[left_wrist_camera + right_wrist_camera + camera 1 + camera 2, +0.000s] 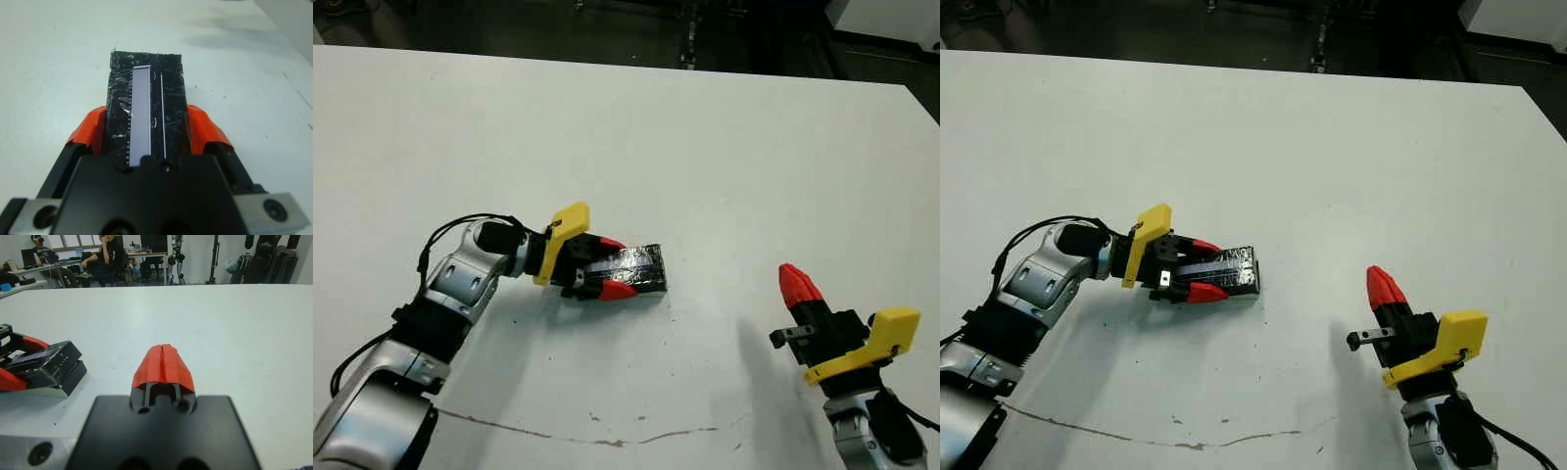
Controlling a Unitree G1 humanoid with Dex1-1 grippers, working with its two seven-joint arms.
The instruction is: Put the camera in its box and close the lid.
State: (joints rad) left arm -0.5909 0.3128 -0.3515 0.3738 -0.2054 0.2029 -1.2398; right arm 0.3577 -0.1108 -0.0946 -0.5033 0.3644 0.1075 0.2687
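Lid point(146, 83) on box point(58, 384), near table point(705, 147) middle; camera unseen, presumably inside. Left claw point(612, 269) clamped across lid. Right claw point(163, 364) pinched shut, empty, well apart. Nearly finished.

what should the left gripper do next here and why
Probably open the left gripper and back it away. The black lid already sits on top of the box on the table, with the red fingers at its two sides. No camera shows outside the box. The right gripper is shut and apart, so nothing else looks needed.
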